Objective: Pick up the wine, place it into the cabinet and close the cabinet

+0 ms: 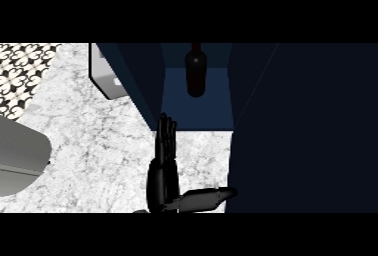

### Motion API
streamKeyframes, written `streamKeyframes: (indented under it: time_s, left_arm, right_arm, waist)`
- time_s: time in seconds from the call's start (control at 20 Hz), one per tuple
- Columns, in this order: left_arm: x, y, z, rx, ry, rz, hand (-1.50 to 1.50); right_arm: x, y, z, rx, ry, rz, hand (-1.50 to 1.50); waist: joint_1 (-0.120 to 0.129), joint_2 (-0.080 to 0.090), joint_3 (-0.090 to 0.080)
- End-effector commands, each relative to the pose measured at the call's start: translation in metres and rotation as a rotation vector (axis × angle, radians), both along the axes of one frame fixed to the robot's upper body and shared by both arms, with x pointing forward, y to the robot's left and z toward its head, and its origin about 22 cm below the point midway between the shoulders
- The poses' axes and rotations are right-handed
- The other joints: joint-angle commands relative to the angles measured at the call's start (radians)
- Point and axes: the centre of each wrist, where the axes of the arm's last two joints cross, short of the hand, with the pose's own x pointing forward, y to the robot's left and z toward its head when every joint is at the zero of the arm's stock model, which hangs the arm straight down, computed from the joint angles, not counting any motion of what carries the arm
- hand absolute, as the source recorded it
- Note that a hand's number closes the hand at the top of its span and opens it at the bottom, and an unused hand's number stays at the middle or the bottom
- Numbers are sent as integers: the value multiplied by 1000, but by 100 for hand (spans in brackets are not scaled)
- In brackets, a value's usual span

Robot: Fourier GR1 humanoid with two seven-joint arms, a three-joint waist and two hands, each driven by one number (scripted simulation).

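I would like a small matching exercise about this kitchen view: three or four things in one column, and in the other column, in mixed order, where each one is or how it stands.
Things:
1. wine bottle
2. hand
3. grey round object
4. patterned tiles

Places or states:
a. at the left edge, on the marble counter
b. top left corner
c. inside the open cabinet
d. fingers straight, pointing toward the cabinet

Pairs: 1-c, 2-d, 3-a, 4-b
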Motion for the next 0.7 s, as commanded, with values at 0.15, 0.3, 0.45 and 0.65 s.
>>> streamKeyframes:
  time_s: [0.15, 0.3, 0.45, 0.65]
  left_arm:
    - [-56, 29, 14, -32, -9, 24, -150]
    - [-46, 40, 29, -9, -34, 5, -150]
    - [-60, 47, 14, -4, -55, -46, -150]
    - [-93, 55, 29, -17, -49, -104, -150]
  right_arm:
    - [-16, -3, 17, 6, -47, 41, -150]
    - [-32, -5, 18, 4, -16, 95, -150]
    - [-25, 0, 8, 16, 28, 133, -150]
    - [-18, -2, 11, -38, 25, 179, 150]
  waist:
    - [4, 1, 0]
    - [-5, 0, 0]
    - [-5, 2, 0]
    - [0, 1, 0]
